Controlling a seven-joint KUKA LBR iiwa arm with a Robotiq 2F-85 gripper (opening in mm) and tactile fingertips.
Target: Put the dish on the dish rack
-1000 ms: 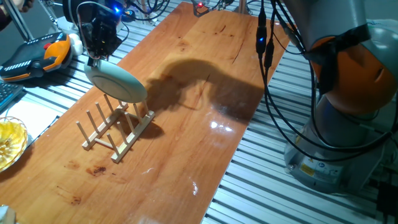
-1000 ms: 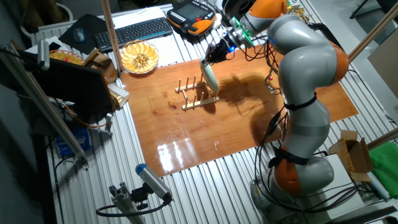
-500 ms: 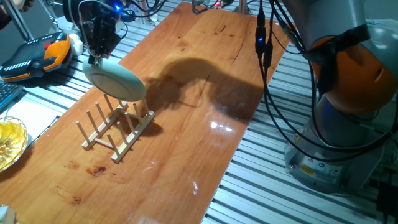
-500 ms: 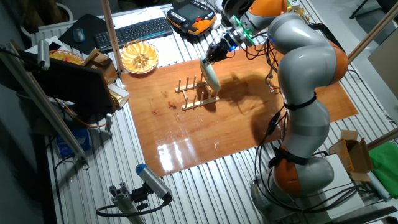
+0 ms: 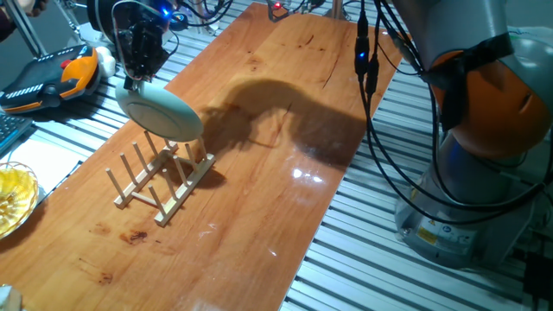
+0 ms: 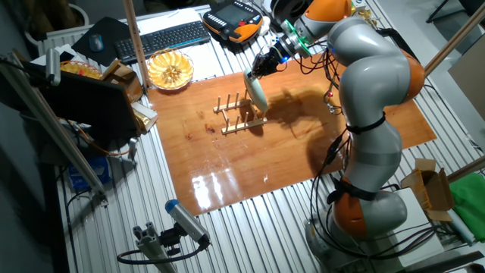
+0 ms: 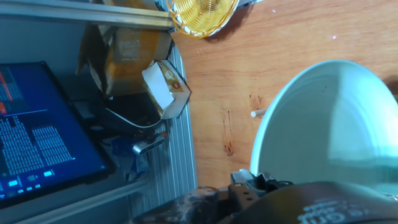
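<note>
Claw [image 5: 136,79] pinching dish [image 5: 161,113] by its upper rim, holding it tilted on edge above rack [image 5: 161,183], apparently for slotting between pegs.

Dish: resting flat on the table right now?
No, the dish hangs tilted on edge from the gripper, its lower rim among the pegs at one end of the rack.

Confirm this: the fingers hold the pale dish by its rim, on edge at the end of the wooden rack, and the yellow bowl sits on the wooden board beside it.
Wrong about the yellow bowl: it sits off the wooden board, on the slatted table near the keyboard, as the other fixed view shows. The rest stands: the fingers hold the pale dish by its rim, on edge at the rack end.
</note>
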